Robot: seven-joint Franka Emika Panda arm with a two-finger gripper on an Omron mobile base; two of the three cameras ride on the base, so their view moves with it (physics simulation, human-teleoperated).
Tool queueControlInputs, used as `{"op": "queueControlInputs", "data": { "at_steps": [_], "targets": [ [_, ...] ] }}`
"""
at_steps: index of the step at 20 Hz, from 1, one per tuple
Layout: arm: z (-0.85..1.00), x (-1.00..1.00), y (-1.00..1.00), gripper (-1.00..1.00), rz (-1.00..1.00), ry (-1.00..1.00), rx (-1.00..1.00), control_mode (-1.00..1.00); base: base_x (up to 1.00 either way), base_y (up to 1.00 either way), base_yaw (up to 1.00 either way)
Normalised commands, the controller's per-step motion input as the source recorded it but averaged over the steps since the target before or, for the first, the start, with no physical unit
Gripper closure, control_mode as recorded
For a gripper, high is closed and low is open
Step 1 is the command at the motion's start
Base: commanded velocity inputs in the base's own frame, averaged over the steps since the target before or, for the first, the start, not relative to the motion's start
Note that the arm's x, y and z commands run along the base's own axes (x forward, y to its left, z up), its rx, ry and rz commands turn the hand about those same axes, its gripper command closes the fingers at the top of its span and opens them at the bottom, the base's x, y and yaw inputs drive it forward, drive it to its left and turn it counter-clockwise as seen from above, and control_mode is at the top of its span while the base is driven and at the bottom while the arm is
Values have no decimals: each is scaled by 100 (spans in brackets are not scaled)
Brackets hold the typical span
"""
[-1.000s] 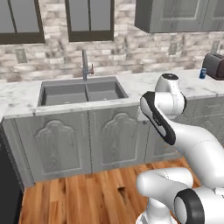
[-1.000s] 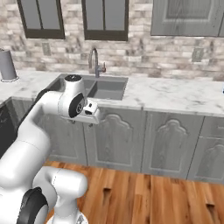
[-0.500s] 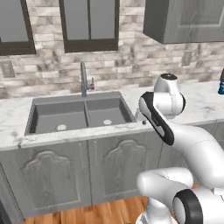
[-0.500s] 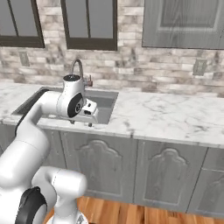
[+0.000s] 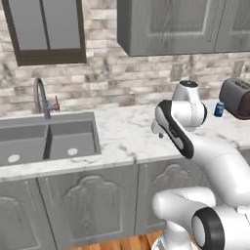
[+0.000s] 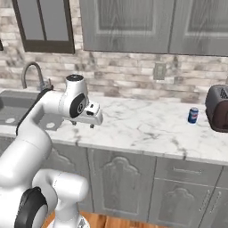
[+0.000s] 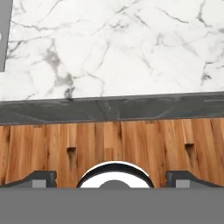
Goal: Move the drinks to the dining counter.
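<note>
One of the drinks, a blue soda can [image 5: 219,109] [image 6: 193,115], stands upright at the back right of the marble worktop [image 5: 124,139] [image 6: 142,129], beside a dark toaster [image 5: 237,97] [image 6: 218,107]. My gripper [image 6: 84,125] [image 5: 157,133] hangs over the floor, just short of the worktop's front edge, well to the left of the can, fingers pointing down. In the hand view the gripper [image 7: 113,179] is open with nothing between its fingertips [image 7: 41,178], looking down on the worktop [image 7: 113,52] and the wood floor below. The dining counter is out of view.
A double sink [image 5: 49,139] [image 6: 9,107] with a curved faucet [image 5: 41,97] [image 6: 33,73] lies to the left. Grey upper cabinets [image 5: 171,27] hang over the brick wall [image 6: 133,73]. Grey cabinet doors [image 6: 124,187] run under the worktop.
The whole picture has shifted: the base has driven right along and closer to the worktop, so the sink slid left and the can and toaster came into view. The gripper stays open.
</note>
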Motion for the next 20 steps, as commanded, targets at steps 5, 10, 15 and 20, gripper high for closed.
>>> {"op": "queueControlInputs", "data": {
  "at_steps": [5,10,15,20],
  "targets": [
    [0,0,0,-100,0,0,0,100,0,-100,-3],
    [0,0,0,-100,0,0,0,100,0,-100,-9],
    [0,0,0,-100,0,0,0,100,33,-92,-3],
    [0,0,0,-100,0,0,0,100,68,-41,0]
  ]
}}
